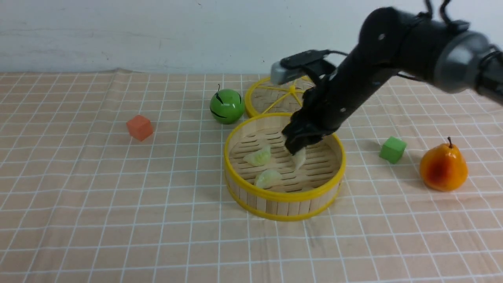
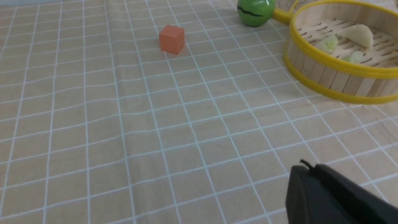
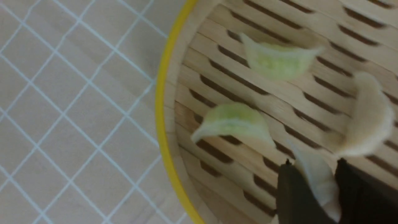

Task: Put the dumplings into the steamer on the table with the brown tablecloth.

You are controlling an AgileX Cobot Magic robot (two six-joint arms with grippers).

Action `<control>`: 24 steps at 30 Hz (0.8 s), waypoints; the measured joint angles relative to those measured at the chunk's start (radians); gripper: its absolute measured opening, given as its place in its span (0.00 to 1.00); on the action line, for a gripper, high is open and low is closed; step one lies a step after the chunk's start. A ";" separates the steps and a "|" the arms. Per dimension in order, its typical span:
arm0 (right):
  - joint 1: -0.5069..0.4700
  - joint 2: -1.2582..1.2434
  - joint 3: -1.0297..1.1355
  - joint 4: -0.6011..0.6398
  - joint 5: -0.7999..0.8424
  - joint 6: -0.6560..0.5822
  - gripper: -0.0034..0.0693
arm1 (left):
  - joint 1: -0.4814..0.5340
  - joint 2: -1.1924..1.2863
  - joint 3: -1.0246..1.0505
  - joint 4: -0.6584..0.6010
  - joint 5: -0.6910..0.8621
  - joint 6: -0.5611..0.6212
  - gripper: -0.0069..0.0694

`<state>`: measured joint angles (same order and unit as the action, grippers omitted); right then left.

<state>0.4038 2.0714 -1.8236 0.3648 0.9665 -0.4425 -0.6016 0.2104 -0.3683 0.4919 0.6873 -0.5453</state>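
The steamer (image 1: 285,196) stands mid-table on the brown tablecloth (image 1: 118,204). Two green dumplings (image 1: 258,157) (image 1: 268,178) lie on its slatted floor. My right gripper (image 1: 295,148) reaches down into the steamer, shut on a cream-white dumpling (image 1: 300,158). In the right wrist view that dumpling (image 3: 318,179) sits between the dark fingers (image 3: 293,193), with another cream dumpling (image 3: 368,124) and the two green ones (image 3: 233,124) (image 3: 276,60) on the slats. My left gripper (image 2: 306,169) is shut and empty above the cloth, short of the steamer (image 2: 329,74).
The flat woven lid (image 1: 271,96) lies behind the steamer, beside a green ball-shaped fruit (image 1: 226,106). An orange cube (image 1: 140,127) sits to the left. A green cube (image 1: 392,149) and an orange pear (image 1: 443,167) sit to the right.
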 joint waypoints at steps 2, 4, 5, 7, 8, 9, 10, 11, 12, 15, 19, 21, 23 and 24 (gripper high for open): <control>0.026 0.034 0.000 -0.035 -0.022 -0.030 0.28 | 0.000 0.000 0.000 0.000 0.000 0.000 0.11; 0.051 0.077 0.000 -0.104 -0.040 -0.040 0.28 | 0.000 0.000 0.000 0.000 0.000 0.000 0.11; 0.054 0.090 0.000 -0.130 -0.042 -0.034 0.29 | 0.000 0.000 0.000 0.000 0.000 0.000 0.11; 0.057 0.105 0.000 -0.171 -0.050 -0.001 0.34 | 0.000 0.000 0.000 0.001 0.000 0.000 0.12; 0.057 0.105 0.000 -0.195 -0.052 0.024 0.38 | 0.000 0.000 0.000 0.002 0.000 0.000 0.12; 0.057 0.105 0.000 -0.215 -0.053 0.047 0.44 | 0.000 0.000 0.000 0.002 0.000 0.000 0.12; 0.057 0.105 -0.002 -0.230 -0.053 0.084 0.48 | 0.000 0.000 0.000 0.002 0.000 0.000 0.12; 0.057 0.105 -0.010 -0.251 -0.045 0.124 0.53 | 0.000 0.000 0.000 0.002 -0.001 0.000 0.12; 0.057 0.105 -0.023 -0.269 -0.032 0.157 0.58 | 0.000 0.000 0.000 0.002 -0.001 0.000 0.12; 0.057 0.104 -0.107 -0.300 0.074 0.252 0.70 | 0.000 0.000 0.000 0.002 -0.001 0.000 0.12; 0.057 0.066 -0.269 -0.309 0.239 0.283 0.73 | 0.000 0.000 0.000 0.002 -0.003 0.000 0.13; 0.057 0.014 -0.339 -0.326 0.257 0.283 0.70 | 0.000 0.000 0.000 0.002 -0.005 0.000 0.13; 0.057 -0.069 -0.371 -0.347 0.264 0.283 0.64 | 0.000 0.000 0.000 0.002 -0.007 0.000 0.14; 0.057 -0.069 -0.371 -0.347 0.263 0.283 0.63 | 0.000 0.000 0.000 0.002 -0.007 0.000 0.14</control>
<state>0.4612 2.0020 -2.1947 0.0182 1.2296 -0.1596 -0.6016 0.2104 -0.3683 0.4937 0.6801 -0.5453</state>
